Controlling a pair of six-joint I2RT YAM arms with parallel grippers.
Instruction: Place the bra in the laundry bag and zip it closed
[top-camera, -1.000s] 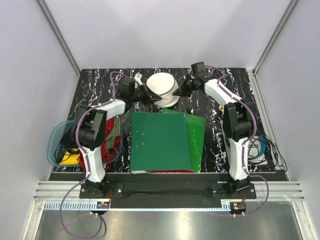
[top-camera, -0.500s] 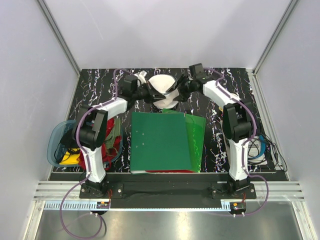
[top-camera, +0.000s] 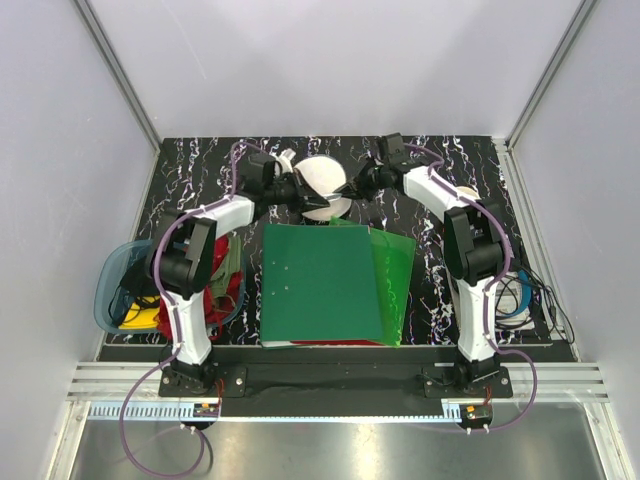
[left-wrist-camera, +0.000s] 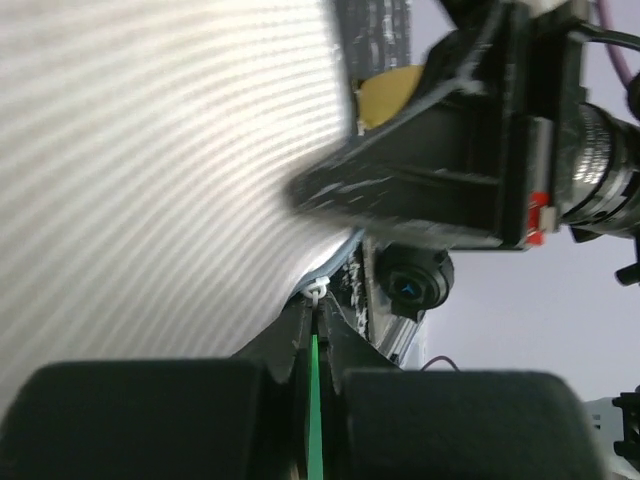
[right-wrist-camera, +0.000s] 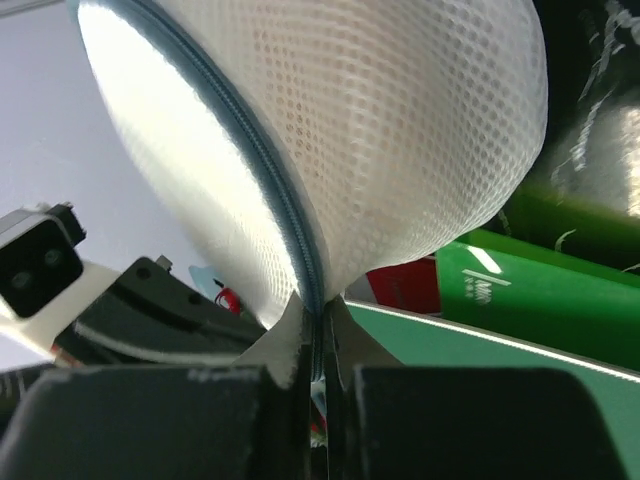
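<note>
The white mesh laundry bag (top-camera: 321, 184) hangs tilted between both grippers above the far middle of the table. My left gripper (top-camera: 298, 190) is shut on a small white zipper tab (left-wrist-camera: 317, 293) at the bag's edge; the bag (left-wrist-camera: 160, 170) fills that view. My right gripper (top-camera: 347, 185) is shut on the bag's grey zipper seam (right-wrist-camera: 318, 300), with the mesh dome (right-wrist-camera: 400, 130) bulging above. The bra is hidden from view.
A green folder (top-camera: 320, 285) lies open in the table's middle, over a red one. A translucent blue tub (top-camera: 118, 285) and red cloth (top-camera: 225, 295) sit at the left. Cables (top-camera: 520, 300) lie at the right edge. A yellow object (top-camera: 444, 215) lies behind the right arm.
Both grippers have drawn closer together. The bag has turned a little, its broad round face still showing from above.
</note>
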